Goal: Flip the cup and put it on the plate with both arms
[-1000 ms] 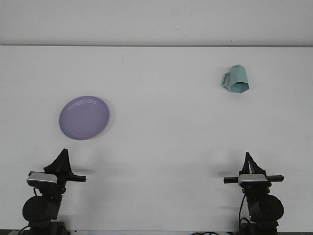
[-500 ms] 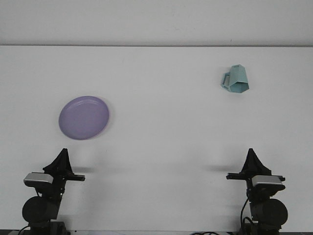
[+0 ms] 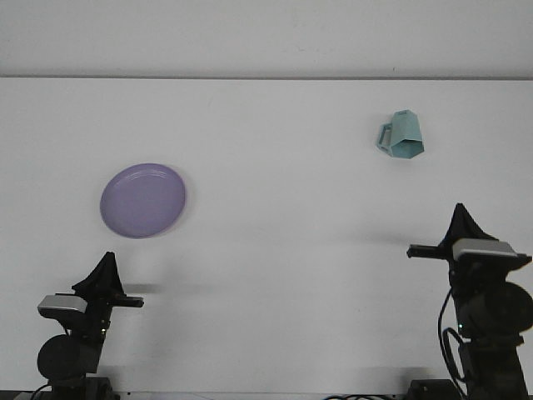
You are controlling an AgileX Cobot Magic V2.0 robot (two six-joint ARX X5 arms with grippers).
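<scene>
A pale teal faceted cup (image 3: 402,137) lies on its side at the back right of the white table, handle to the left. A round purple plate (image 3: 142,200) rests flat on the left side. My left gripper (image 3: 106,272) sits low at the front left, below the plate and well apart from it. My right gripper (image 3: 460,221) stands at the front right, raised above the table, below and to the right of the cup with a wide gap between them. Each gripper shows only as a dark pointed shape, with nothing seen in it.
The white table (image 3: 275,250) stretches back to a far edge against a pale wall (image 3: 266,37). The two arm bases stand at the near edge, left (image 3: 67,358) and right (image 3: 487,333).
My right arm has risen and shifted to the right and towards the cup. The left arm has barely moved. Cup and plate stay where they were.
</scene>
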